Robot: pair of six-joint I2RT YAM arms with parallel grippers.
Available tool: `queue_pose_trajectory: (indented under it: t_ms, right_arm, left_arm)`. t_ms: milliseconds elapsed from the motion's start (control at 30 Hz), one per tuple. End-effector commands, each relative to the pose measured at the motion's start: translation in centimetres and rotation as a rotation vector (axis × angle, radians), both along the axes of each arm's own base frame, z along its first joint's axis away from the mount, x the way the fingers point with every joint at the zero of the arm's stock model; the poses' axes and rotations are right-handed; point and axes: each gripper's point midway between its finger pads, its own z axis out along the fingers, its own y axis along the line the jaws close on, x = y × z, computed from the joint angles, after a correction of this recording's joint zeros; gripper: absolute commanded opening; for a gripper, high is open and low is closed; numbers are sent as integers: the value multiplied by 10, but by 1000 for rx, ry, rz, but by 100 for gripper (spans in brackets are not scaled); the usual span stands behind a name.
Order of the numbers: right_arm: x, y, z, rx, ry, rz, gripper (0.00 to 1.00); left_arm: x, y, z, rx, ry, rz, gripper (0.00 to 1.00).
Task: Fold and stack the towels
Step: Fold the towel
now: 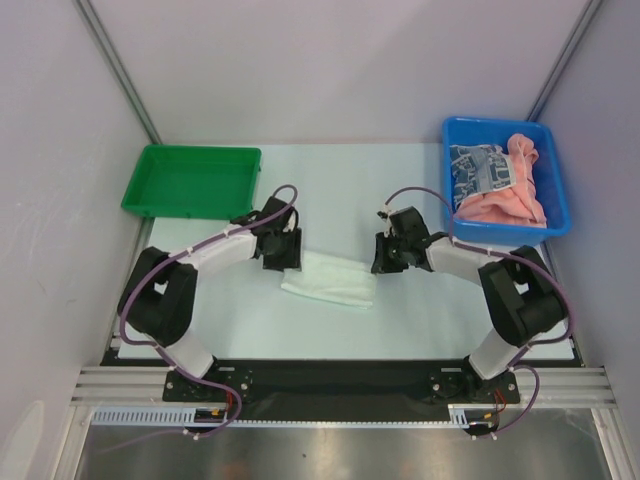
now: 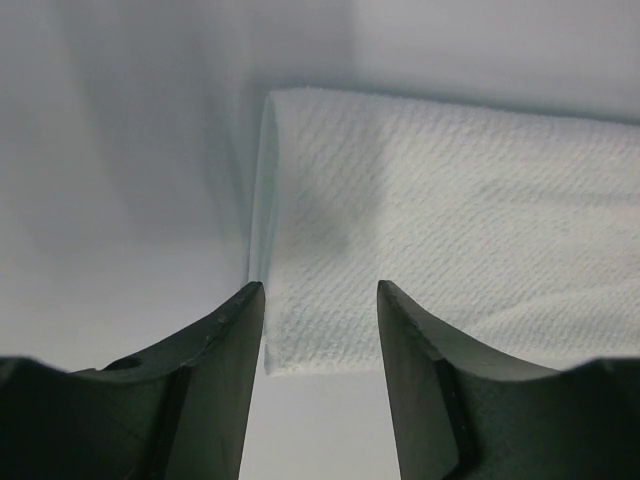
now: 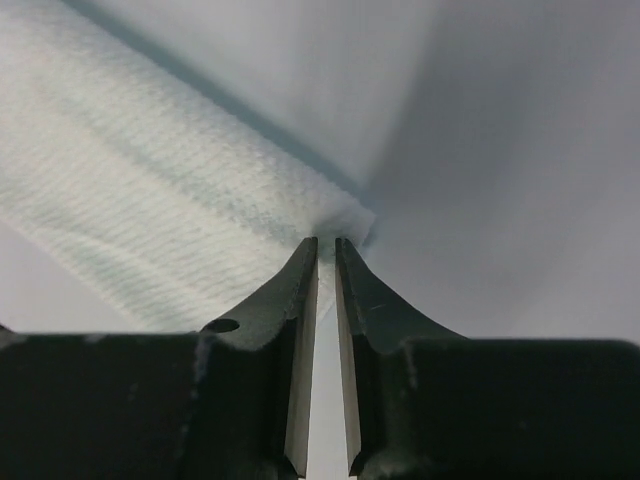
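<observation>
One white towel (image 1: 330, 280), folded, lies mid pale table (image 1: 420, 325), grey walls (image 1: 330, 70) round it. L gripper (image 2: 320, 290) jaws apart at its edge; R gripper (image 3: 327, 242) narrow, just over a corner; other towels (image 1: 505, 195) in blue bin (image 1: 500, 126).

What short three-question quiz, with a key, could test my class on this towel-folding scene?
1. Fill in: the right gripper is just over the white towel's ____.
2. True or false: the left gripper is shut.
3. Which container holds the pink towel? A: blue bin. B: green tray.
Key: 1 corner; 2 false; 3 A.
</observation>
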Motion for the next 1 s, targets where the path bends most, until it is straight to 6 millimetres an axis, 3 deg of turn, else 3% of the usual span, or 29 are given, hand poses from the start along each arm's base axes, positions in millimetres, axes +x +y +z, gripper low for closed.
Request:
queue_pose_trajectory:
  t_ms: [0, 100, 233, 300, 367, 400, 500, 567, 633, 667, 733, 900, 967]
  right_arm:
    - [28, 3, 1, -23, -83, 33, 18]
    - [38, -4, 8, -35, -109, 18, 18]
    - [47, -10, 38, -55, -136, 7, 19]
    - [34, -8, 53, -42, -120, 19, 20]
    - [18, -4, 54, -9, -80, 28, 20]
    - [5, 7, 62, 34, -81, 66, 20]
    - [-28, 25, 57, 112, -46, 105, 19]
    - [-40, 36, 56, 173, -50, 118, 19]
    - [-60, 38, 41, 190, -10, 107, 18]
    - [-59, 39, 38, 203, -26, 91, 17]
    - [-73, 33, 14, 191, 25, 69, 17]
    - [-84, 34, 0, 220, 32, 67, 18]
    - [-86, 38, 2, 229, 27, 75, 18]
  left_arm:
    - [-15, 10, -13, 2, 36, 88, 55]
    - [-16, 24, -7, 42, -9, 133, 57]
    - [-14, 30, 0, 71, -38, 109, 61]
    - [-13, 25, 0, 63, -37, 69, 61]
    - [-14, 21, -6, 46, -13, 46, 61]
    - [-14, 20, -8, 37, -7, 36, 61]
    - [-16, 17, -16, 16, 24, 14, 60]
    - [-15, 20, -22, 20, 41, 20, 56]
    - [-13, 26, -26, 25, 54, 37, 45]
    - [-13, 27, -29, 24, 69, 40, 40]
    - [-11, 30, -33, 19, 81, 51, 31]
    - [-12, 33, -37, 30, 100, 70, 28]
    - [-11, 33, -36, 25, 105, 77, 33]
